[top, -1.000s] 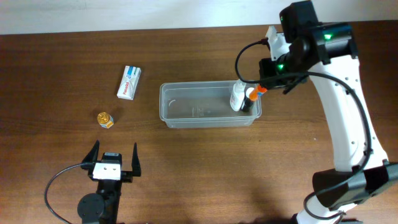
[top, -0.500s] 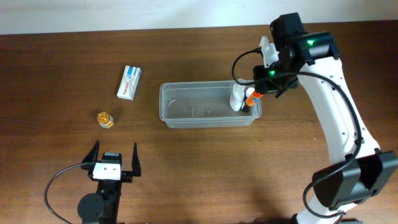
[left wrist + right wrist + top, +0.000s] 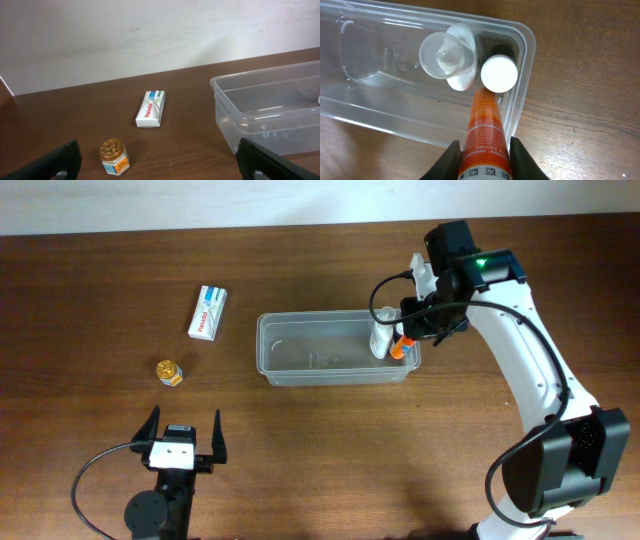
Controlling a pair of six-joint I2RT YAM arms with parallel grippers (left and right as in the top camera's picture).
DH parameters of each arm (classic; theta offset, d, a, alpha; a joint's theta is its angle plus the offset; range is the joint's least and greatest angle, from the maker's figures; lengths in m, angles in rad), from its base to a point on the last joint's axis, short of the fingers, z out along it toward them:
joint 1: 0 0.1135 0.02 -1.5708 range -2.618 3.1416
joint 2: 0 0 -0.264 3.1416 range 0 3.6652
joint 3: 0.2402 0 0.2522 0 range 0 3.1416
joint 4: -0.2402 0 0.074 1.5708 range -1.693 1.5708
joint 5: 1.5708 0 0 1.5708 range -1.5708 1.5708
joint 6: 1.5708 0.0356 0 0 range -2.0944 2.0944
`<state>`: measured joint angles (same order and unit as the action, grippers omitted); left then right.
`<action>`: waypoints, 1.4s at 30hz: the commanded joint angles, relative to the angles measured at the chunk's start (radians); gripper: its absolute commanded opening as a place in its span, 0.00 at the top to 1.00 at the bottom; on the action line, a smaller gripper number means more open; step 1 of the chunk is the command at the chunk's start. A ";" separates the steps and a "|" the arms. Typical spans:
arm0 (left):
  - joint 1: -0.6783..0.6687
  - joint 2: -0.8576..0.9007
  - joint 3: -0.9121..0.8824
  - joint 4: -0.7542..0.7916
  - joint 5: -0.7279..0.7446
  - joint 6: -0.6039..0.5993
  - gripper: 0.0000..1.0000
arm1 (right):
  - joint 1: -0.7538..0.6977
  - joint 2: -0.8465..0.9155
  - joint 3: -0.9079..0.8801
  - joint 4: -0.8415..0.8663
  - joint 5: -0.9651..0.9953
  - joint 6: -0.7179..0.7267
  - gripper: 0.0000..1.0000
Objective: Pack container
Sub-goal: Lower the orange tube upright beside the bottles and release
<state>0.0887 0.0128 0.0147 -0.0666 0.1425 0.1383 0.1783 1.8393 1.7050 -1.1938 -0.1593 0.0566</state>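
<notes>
Right wrist view: an orange tube (image 3: 482, 127) is held clamped between the fingers of the right gripper (image 3: 484, 150). Its long axis runs straight ahead of the fingertips, orange end foremost. That end is seen inside the end corner of the clear container (image 3: 370, 65), just beside a white bottle (image 3: 451, 57) standing there. From this gripper the container's length stretches away to the left. The tube is judged ready to be lowered and released. The left gripper (image 3: 182, 442) is seen well apart, jaws spread wide and empty, so the right arm is the nearer.
</notes>
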 commanded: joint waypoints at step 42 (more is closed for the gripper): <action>0.007 -0.007 -0.006 -0.001 -0.005 0.016 0.01 | 0.006 0.099 -0.020 0.043 0.013 0.024 0.76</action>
<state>0.0887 0.0128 0.0147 -0.0669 0.1421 0.1383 0.1783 1.9354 1.6901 -1.1530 -0.1558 0.0597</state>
